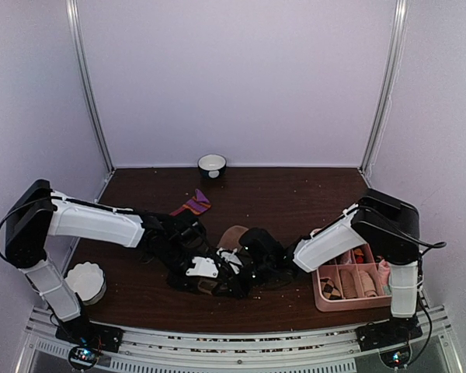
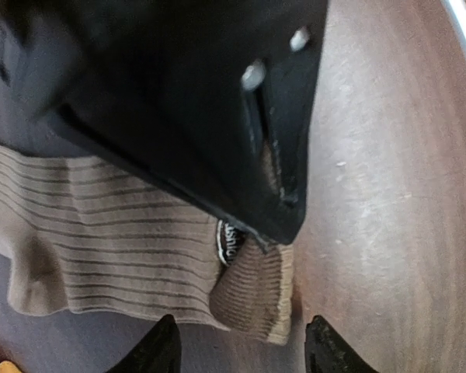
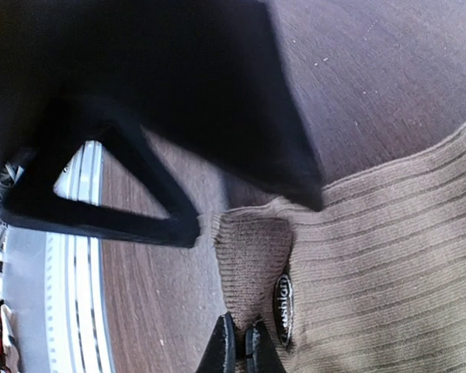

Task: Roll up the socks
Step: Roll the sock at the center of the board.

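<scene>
The tan sock [image 1: 233,234] lies at the table's middle, mostly hidden by both arms in the top view. Its ribbed body [image 2: 101,225] spreads to the left in the left wrist view, with the cuff [image 2: 252,291] folded over beside a small black label [image 2: 227,241]. My right gripper [image 3: 241,350] is shut, pinching the folded cuff [image 3: 252,249] of that sock. My left gripper [image 2: 242,350] is open, its fingertips [image 2: 161,346] standing on either side of the cuff without touching it. The dark red sock [image 1: 193,204] with purple stripes lies apart, further back on the table.
A pink divided tray [image 1: 320,294] with small rolled socks stands at the right front. A white ruffled cup [image 1: 87,281] sits at the left front, and a small bowl [image 1: 212,165] at the back wall. The metal rail [image 3: 70,264] marks the near table edge.
</scene>
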### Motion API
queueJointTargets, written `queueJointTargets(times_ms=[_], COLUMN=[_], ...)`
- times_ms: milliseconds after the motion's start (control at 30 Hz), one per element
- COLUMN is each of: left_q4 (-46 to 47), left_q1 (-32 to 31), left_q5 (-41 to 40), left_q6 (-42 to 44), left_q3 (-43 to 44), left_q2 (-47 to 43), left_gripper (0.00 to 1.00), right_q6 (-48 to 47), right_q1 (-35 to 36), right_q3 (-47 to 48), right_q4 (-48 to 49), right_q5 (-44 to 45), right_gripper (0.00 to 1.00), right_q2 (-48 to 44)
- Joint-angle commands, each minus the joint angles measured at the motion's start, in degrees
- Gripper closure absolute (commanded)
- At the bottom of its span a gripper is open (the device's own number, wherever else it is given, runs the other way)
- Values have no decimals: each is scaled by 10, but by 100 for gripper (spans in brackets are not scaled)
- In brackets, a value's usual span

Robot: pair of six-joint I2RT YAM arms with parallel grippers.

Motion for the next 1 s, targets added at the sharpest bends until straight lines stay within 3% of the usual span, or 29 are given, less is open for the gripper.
queueJointTargets(times_ms=[0, 167, 633, 733, 900, 933, 967], left_q4=[78, 122, 79, 80, 76, 73, 68], left_q1=[-14, -14, -25, -26, -26, -26, -26], left_q5=[22, 1, -9, -28, -36, -37, -39], left_q6=[-4, -19, -4, -9, -11, -11, -11], left_q3=[-40, -65, -28, -21, -13, -12, -8], left_q2=[-70, -81, -13, 2, 13, 14, 16], left_gripper=[46, 47, 55, 64, 94, 100, 100], right_q6=[32, 65, 93, 96, 110, 114, 119], right_q1=[3, -1, -8, -9, -12, -12, -15], right_q3=[-5, -18, -35, -38, -45, -46, -47], right_q4=[-29, 12, 42, 45, 64, 65, 66], right_q5=[8, -4, -16, -16, -15, -12, -7], right_gripper=[100, 100, 100, 100, 100, 98, 88], right_q2=[30, 34, 35, 34, 33, 32, 30])
